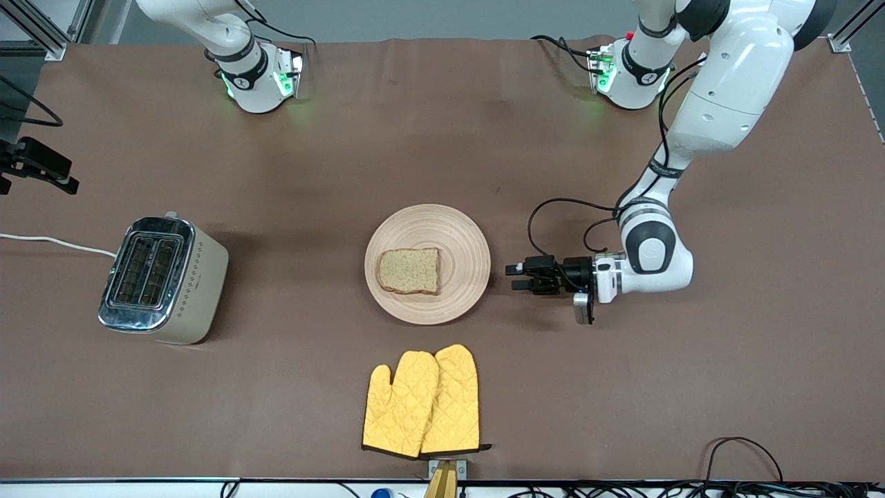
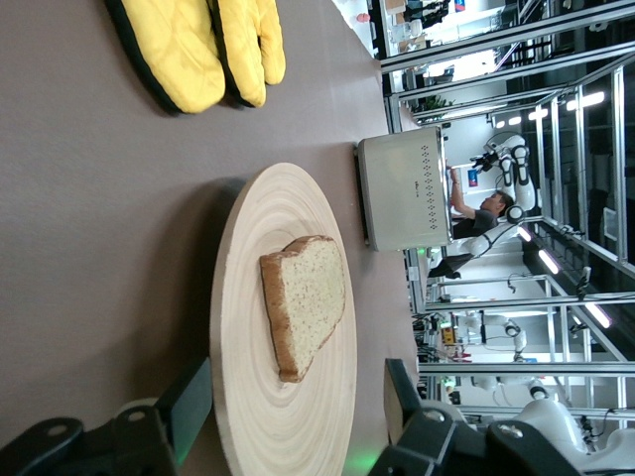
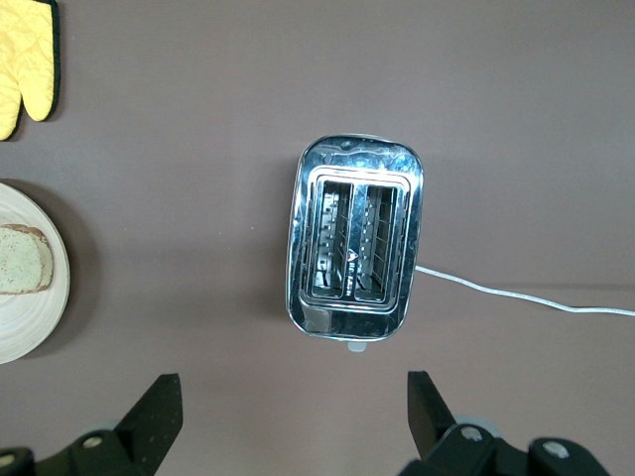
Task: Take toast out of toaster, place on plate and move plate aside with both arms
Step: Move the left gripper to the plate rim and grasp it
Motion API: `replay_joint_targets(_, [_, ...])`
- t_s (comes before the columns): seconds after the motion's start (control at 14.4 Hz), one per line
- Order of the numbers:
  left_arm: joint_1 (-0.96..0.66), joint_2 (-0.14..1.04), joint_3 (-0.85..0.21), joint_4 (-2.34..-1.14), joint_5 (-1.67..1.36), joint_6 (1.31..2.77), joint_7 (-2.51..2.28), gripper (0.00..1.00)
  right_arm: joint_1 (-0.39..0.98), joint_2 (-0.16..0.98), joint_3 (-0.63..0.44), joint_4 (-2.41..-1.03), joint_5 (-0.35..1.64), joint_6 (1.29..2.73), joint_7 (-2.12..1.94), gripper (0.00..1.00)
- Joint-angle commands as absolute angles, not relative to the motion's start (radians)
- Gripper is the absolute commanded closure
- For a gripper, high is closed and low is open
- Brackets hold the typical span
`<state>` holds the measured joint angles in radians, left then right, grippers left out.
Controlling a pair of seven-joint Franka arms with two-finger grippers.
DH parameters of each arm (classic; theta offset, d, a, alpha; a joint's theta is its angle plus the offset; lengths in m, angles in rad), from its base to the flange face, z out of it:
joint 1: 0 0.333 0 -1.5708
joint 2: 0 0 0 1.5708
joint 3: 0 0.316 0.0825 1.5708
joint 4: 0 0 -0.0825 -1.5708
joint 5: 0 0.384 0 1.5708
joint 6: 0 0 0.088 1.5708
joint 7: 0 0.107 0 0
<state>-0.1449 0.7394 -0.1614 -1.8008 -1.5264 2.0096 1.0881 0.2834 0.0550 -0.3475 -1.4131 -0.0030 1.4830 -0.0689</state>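
The toast (image 1: 408, 270) lies flat on the round wooden plate (image 1: 456, 228) in the middle of the table. My left gripper (image 1: 510, 271) is low and level beside the plate's rim, toward the left arm's end, with a small gap to it. It is open and empty. In the left wrist view the plate (image 2: 278, 416) and toast (image 2: 306, 302) show between its spread fingers (image 2: 189, 407). My right gripper (image 3: 293, 412) is at the left edge of the front view. It is open and empty, high over the table by the toaster (image 3: 355, 248), with the plate (image 3: 30, 327) at the view's edge.
The cream and chrome toaster (image 1: 162, 279) stands toward the right arm's end, its slots empty and its white cord trailing off the table. Two yellow oven mitts (image 1: 422, 401) lie nearer the front camera than the plate. Black cables lie at the front edge.
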Motion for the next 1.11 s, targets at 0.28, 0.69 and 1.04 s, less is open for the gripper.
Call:
replay_joint_targets(0.28, [-0.187, 0.765, -0.161, -1.833, -1.597, 2.068, 1.106, 0.31, 0.284, 0.040, -0.342, -1.430, 0.006, 1.474, -0.052, 0.00])
replay_joint_targets(0.69, [-0.213, 0.781, -0.161, -1.841, -1.631, 2.071, 1.085, 0.41, 0.284, 0.038, -0.342, -1.431, 0.006, 1.474, -0.052, 0.00])
replay_joint_targets(1.04, [-0.242, 0.788, -0.161, -1.841, -1.647, 2.128, 1.046, 0.47, 0.284, 0.038, -0.342, -1.431, 0.008, 1.474, -0.052, 0.00])
